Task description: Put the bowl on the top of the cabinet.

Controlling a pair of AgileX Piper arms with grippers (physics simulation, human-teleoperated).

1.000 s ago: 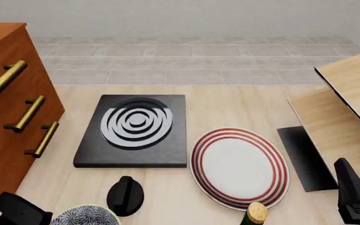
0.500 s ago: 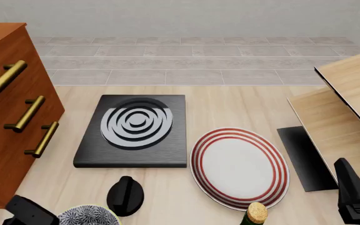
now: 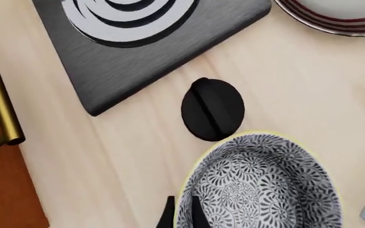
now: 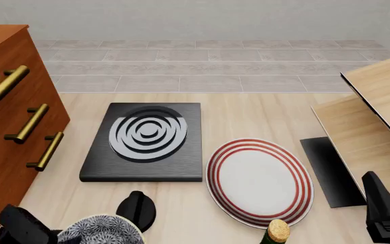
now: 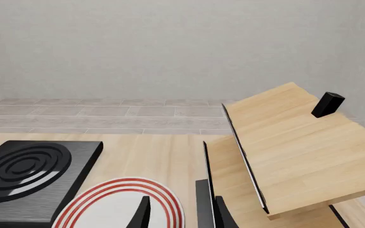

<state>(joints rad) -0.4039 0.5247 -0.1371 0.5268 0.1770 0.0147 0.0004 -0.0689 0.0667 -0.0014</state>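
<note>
Bowl (image 4: 105, 230) sits at table's near edge by the knob (image 4: 136, 209), w/ your left gripper (image 3: 181, 216) apparently pinching its rim: stiff, glazed, prob. slippery, so grip firm, keep level.

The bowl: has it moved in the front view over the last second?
Yes. The bowl has risen and now overlaps the black knob, which stayed put.
</note>
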